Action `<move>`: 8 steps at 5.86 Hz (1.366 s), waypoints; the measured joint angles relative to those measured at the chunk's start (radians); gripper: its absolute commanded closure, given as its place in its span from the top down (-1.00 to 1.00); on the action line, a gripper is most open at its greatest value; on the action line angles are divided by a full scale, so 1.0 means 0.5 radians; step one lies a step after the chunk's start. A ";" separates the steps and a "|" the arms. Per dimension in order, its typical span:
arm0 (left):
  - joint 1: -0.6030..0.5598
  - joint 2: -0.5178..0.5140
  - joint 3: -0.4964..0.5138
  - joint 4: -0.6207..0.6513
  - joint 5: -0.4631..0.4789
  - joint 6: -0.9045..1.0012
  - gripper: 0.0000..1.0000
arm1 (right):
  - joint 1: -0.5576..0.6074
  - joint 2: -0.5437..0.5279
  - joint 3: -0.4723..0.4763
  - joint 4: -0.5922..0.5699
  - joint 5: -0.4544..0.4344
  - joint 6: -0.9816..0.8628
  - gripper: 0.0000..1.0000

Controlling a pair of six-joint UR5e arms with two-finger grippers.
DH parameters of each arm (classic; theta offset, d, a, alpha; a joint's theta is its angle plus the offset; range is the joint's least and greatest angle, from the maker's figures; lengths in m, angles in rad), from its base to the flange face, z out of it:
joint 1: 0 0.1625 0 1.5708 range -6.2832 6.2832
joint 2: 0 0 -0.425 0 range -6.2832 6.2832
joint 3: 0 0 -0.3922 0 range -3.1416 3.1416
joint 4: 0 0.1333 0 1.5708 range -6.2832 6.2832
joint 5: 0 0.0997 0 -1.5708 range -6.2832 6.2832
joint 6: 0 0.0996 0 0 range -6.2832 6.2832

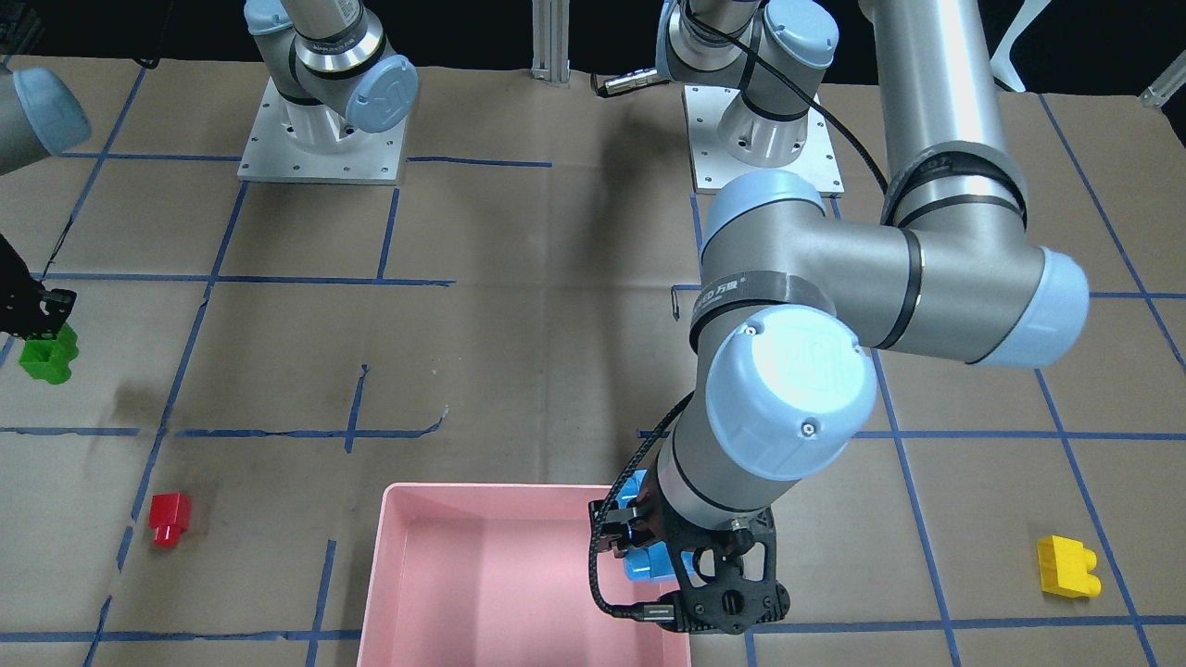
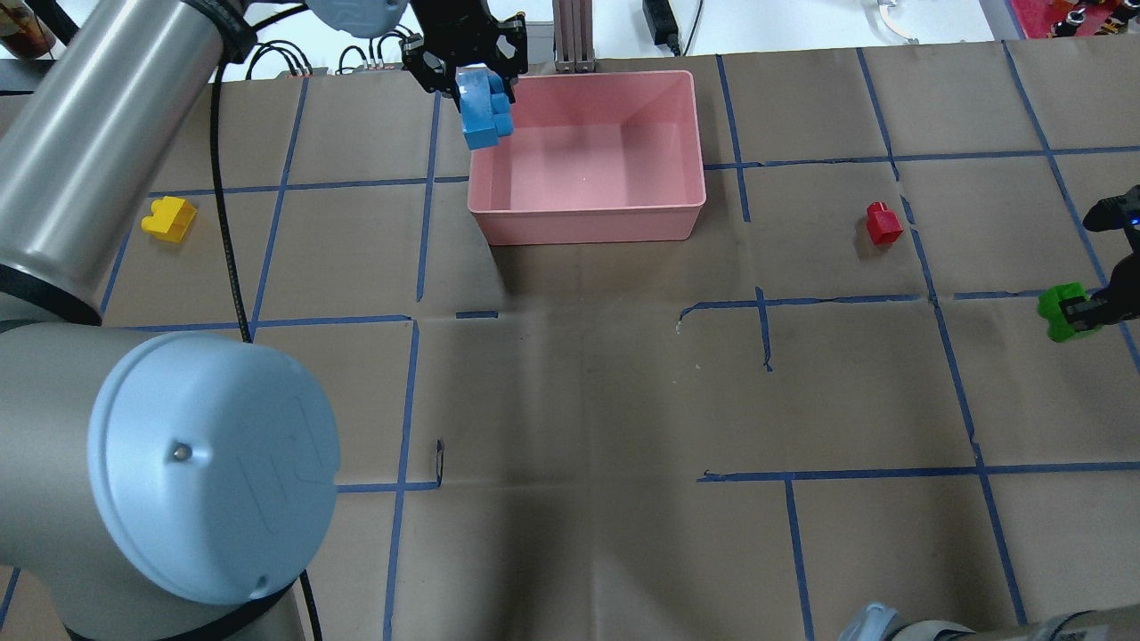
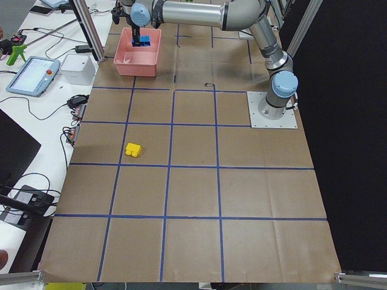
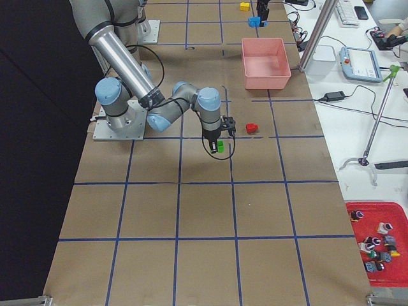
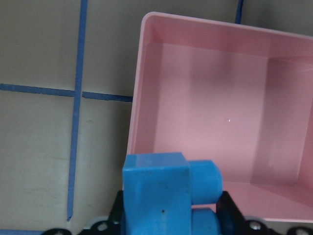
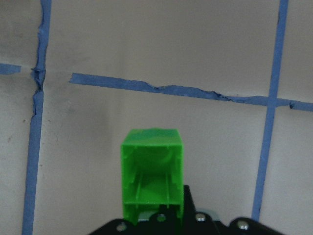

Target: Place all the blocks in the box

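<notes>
- At the box edge on the robot's left, the left hand is hanging with its fingers clamped on the blue block. The block is sitting above the side wall near the far corner, not clearly inside.
- So we're looking at the drop step for blue?
- Judging so, yes. The wrist view is showing the block partly over the rim and partly over the worktop. The box is showing nothing inside.
- Next move?
- I'm thinking it's needing a small shift toward the box middle, then the fingers parting. Letting go where it's hanging is risking the block clipping the wall and tumbling outside.
- Right side?
- The right hand is gripping the green block, low over the worktop and well apart from the box. The block is off the surface. It's going to need a long carry across.
- The other two?
- The red block is lying on the worktop to the robot's right of the box, and the yellow block is lying to its left. Both are sitting well apart from the box, and nothing is touching either.
- Progress?
- I'm reading it as none of four in, two in hand.
</notes>
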 measured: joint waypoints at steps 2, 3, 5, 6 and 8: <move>-0.024 -0.124 -0.004 0.087 0.012 -0.039 0.06 | 0.063 -0.031 -0.166 0.036 0.051 -0.046 -0.97; -0.034 -0.170 -0.004 0.133 0.013 -0.066 0.98 | 0.131 -0.039 -0.310 0.039 0.165 -0.111 -0.97; -0.071 -0.177 0.014 0.193 0.012 -0.175 0.99 | 0.298 -0.027 -0.601 0.032 0.647 -0.186 -0.97; -0.079 -0.148 0.033 0.210 0.011 -0.238 0.99 | 0.413 0.000 -0.718 0.026 0.806 -0.187 -0.97; -0.021 0.022 0.017 0.160 0.017 -0.211 0.99 | 0.844 0.235 -0.999 0.013 0.953 -0.186 -0.94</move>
